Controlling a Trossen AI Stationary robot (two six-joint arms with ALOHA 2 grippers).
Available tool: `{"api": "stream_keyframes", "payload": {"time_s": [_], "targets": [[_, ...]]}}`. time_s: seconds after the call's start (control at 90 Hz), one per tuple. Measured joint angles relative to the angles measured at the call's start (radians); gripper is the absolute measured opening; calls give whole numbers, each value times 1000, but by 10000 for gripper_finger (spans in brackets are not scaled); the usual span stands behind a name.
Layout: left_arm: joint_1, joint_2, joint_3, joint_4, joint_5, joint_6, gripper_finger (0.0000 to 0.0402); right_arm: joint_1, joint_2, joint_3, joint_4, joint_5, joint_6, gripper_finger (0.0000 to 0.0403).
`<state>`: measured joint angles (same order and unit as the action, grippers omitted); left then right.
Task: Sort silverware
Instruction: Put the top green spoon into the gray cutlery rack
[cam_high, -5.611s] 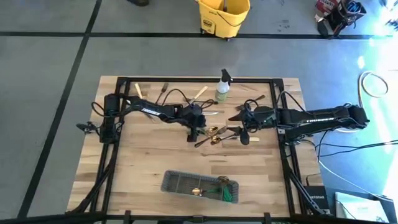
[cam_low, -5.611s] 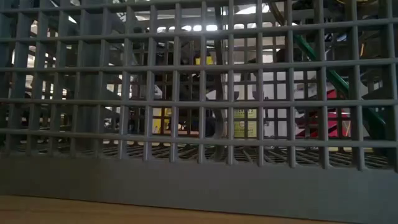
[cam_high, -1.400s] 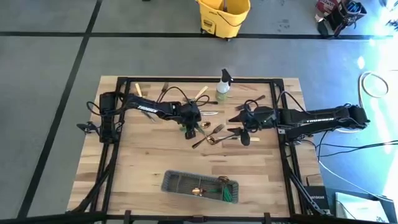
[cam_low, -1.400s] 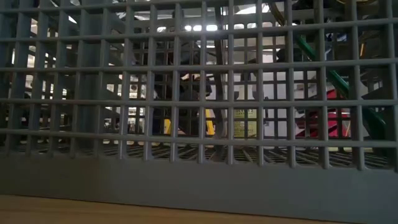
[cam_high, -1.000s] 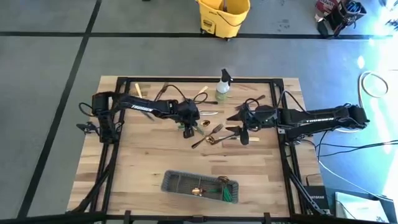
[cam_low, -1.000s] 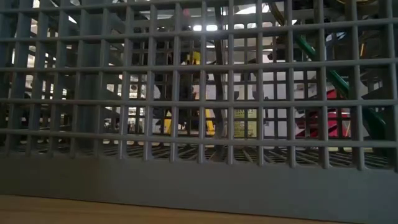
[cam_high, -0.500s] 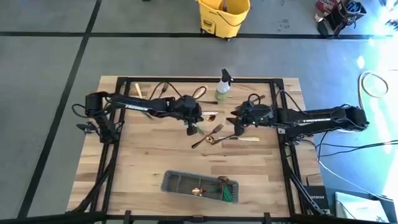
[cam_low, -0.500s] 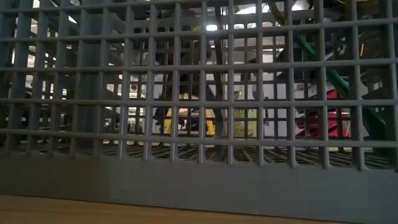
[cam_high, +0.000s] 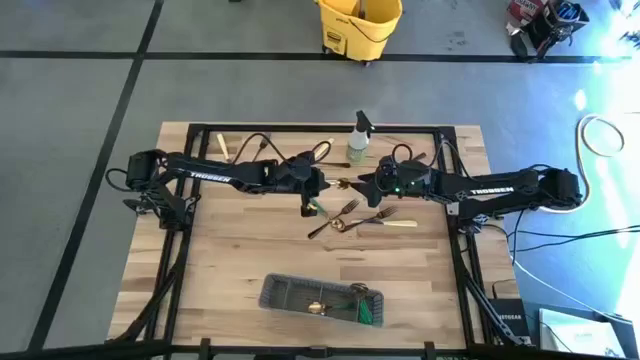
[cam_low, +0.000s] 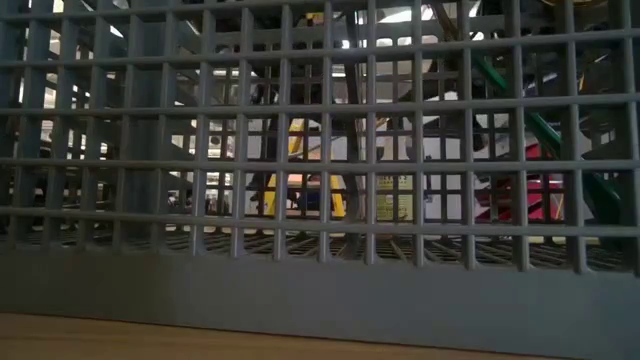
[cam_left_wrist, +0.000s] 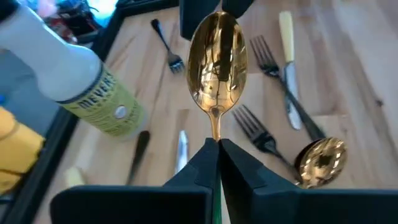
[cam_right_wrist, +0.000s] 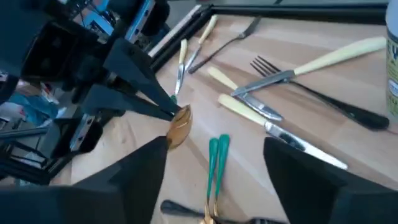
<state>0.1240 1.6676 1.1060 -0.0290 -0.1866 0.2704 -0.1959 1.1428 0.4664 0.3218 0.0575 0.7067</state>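
Two slim dark arms, left arm (cam_high: 215, 175) and right arm (cam_high: 490, 188), each printed with a white maker's name along its long link. Loose black cables loop over both, near the wrists and at the bases. A small green light glows on the right wrist. Each ends in matte black wedge-shaped fingers (cam_left_wrist: 239, 163), narrow at the tips; the right arm's fingers (cam_right_wrist: 308, 171) look broad and smooth

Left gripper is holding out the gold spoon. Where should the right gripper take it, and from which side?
Probably the gold spoon by its bowl, low down near the neck: that is the only part free ahead of the left gripper, which is shut on the stem. Approach from the bowl's tip end, where the open right gripper already faces it.
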Motion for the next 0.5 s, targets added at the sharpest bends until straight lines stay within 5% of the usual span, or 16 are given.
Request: {"api": "stream_keyframes", "payload": {"time_s": [0.211, 0.5], "targets": [[2, -1, 9, -26, -39, 24, 0, 0, 19, 0, 72, -1, 0, 314], [2, -1, 9, -37, -39, 26, 0, 0, 19, 0, 74, 0, 0, 319]]}}
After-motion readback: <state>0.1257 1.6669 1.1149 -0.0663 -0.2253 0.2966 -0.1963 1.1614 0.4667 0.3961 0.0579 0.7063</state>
